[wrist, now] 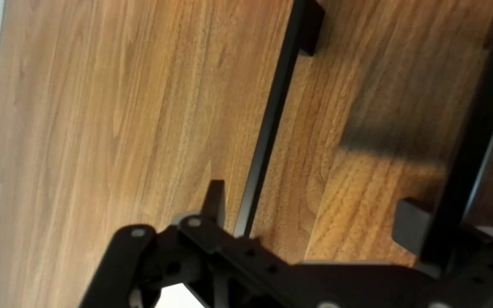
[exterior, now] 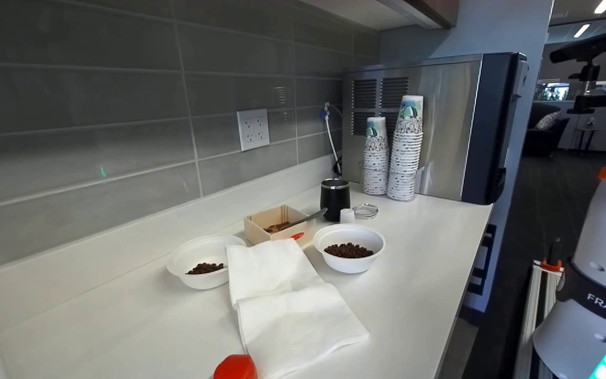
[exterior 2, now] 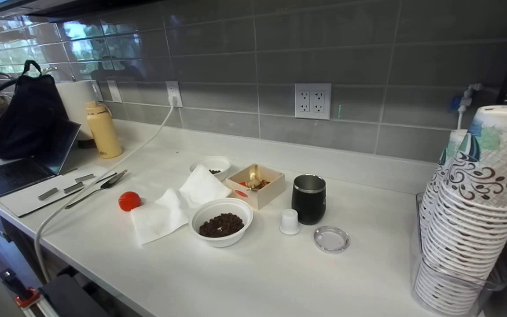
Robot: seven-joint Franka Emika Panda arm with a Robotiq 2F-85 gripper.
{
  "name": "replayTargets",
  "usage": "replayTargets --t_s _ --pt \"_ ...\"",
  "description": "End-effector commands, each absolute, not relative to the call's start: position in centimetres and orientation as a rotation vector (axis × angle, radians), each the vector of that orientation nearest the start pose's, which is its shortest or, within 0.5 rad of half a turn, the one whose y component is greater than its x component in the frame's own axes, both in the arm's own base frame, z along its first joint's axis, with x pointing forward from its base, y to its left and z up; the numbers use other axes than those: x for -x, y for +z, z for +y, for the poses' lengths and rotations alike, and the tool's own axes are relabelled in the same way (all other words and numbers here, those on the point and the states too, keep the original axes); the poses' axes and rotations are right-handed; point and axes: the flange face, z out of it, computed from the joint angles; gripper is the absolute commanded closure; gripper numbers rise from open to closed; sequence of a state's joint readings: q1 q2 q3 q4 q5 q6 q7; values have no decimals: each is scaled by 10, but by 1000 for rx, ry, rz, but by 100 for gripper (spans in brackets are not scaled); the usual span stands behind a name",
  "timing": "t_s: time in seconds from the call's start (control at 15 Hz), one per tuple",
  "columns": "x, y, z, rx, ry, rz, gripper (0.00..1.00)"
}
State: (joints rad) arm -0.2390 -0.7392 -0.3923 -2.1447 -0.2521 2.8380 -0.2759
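My gripper (wrist: 332,218) is open, with nothing seen between its fingers. It is before a wood-grain front with a long black bar handle (wrist: 272,115) beside its left finger. A second black bar handle (wrist: 482,115) overlaps the right finger; I cannot tell whether they touch. The gripper is out of both exterior views. On the white counter, in both exterior views, are a white bowl of dark beans (exterior: 349,265), another such bowl (exterior: 203,281), white napkins (exterior: 298,310), a wooden box (exterior 2: 258,200) with a spoon, a black cup (exterior 2: 308,200) and a red object (exterior 2: 129,201).
A white pod (exterior 2: 289,221) and a clear lid (exterior 2: 332,239) lie by the black cup. Paper cup stacks (exterior: 404,163) stand against a steel appliance (exterior: 447,126). A yellow bottle (exterior 2: 103,132), a white cable (exterior 2: 148,141) and a laptop (exterior 2: 11,176) are at the far end.
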Motion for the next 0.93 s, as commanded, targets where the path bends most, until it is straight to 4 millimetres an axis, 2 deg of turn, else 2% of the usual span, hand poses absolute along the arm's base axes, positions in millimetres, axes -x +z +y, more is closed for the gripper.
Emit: replayTargets --t_s 0.0,0.87 --pt "-191 800 -280 -2052 1552 -340 0" --pt "-89 775 -246 -2011 1559 -380 0"
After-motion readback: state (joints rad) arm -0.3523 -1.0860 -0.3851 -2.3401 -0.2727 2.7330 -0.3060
